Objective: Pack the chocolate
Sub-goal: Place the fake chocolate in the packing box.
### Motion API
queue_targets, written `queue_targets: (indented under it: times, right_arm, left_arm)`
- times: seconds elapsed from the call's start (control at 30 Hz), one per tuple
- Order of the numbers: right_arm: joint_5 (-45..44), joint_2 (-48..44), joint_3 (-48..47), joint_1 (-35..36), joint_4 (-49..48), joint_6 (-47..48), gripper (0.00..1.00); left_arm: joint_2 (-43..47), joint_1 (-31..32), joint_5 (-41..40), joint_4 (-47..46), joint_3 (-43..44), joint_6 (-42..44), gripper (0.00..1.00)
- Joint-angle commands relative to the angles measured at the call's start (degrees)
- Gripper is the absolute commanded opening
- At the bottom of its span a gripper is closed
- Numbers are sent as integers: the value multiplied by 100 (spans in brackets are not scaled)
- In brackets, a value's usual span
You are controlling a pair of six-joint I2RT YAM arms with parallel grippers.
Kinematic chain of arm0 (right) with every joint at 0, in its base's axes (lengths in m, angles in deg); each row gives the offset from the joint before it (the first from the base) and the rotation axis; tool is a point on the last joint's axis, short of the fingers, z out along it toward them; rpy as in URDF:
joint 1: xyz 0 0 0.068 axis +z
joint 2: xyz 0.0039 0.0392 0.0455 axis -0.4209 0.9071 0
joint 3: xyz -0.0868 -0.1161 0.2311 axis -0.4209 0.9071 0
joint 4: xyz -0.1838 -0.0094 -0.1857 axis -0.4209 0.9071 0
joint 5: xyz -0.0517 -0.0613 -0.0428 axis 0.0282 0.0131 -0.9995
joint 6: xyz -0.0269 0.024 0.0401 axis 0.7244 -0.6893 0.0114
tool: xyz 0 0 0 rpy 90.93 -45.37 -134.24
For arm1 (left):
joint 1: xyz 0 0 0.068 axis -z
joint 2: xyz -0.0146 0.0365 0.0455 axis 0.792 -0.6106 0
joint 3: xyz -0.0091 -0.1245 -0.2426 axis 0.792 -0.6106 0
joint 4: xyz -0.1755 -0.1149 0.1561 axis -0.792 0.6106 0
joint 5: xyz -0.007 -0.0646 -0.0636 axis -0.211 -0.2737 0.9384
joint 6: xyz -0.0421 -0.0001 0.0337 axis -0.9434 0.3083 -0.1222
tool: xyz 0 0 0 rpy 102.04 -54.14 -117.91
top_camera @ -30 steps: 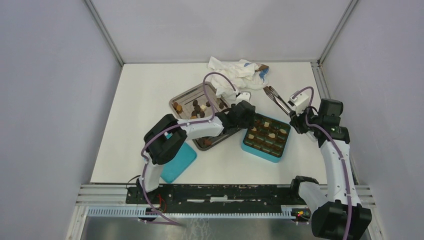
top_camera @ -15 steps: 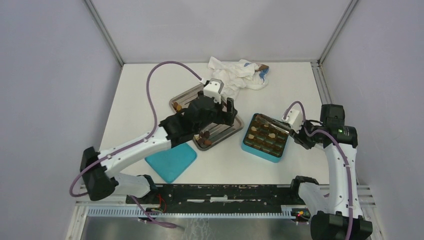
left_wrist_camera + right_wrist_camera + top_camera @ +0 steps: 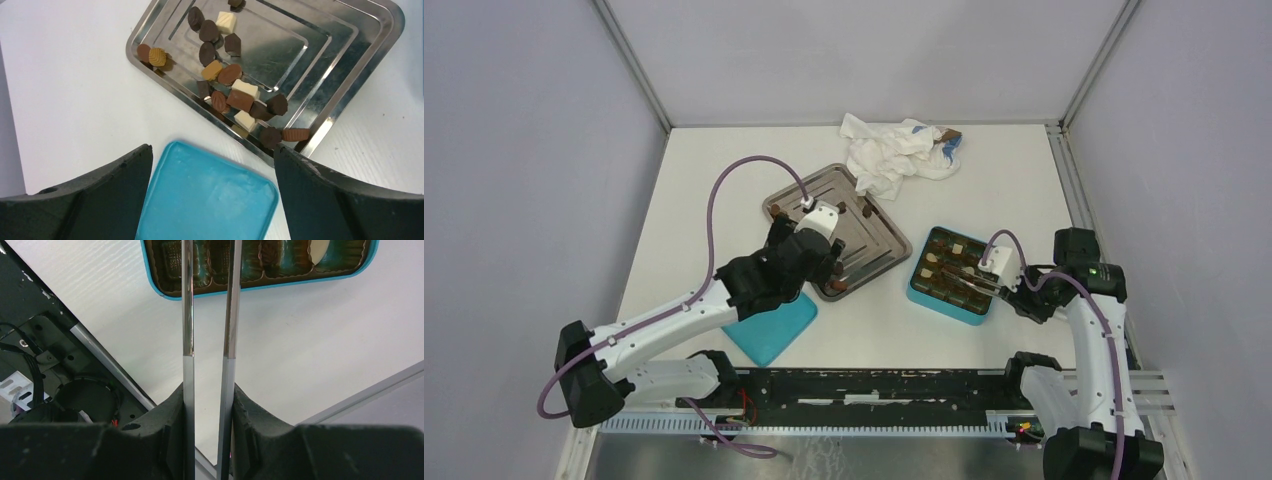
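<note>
Left hand [image 3: 211, 155], now spread wide, swung back to the tray [image 3: 350, 50], likely for more chocolate [image 3: 235, 95]; right hand [image 3: 209, 395] clamps tongs [image 3: 187, 315] right of it

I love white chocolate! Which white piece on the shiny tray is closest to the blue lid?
The white square at the tray's rim, nearest the blue lid; the other two white pieces lie farther off.

the chocolate [image 3: 240, 100] is dark brown, light brown and cream; the tray [image 3: 320, 45] and tongs [image 3: 187, 315] are silver, the lid [image 3: 210, 200] teal, the cloth [image 3: 889, 155] white with blue marks.
</note>
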Motion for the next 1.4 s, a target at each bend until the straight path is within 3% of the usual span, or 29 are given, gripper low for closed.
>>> queue_targets:
  times: [0.0, 0.7, 1.07, 1.37]
  right_arm:
    - [-33, 30, -2, -11, -22, 113, 6]
    - [-18, 286, 139, -18, -453, -42, 39]
    - [344, 262, -174, -18, -408, -95, 41]
    - [1568, 405, -436, -16, -639, -79, 41]
  left_arm:
    - [453, -33, -316, -105, -10, 338, 95]
    - [467, -127, -210, -106, -23, 315, 95]
    - [523, -135, -197, -120, -40, 313, 95]
    - [613, -172, -225, -130, -59, 311, 95]
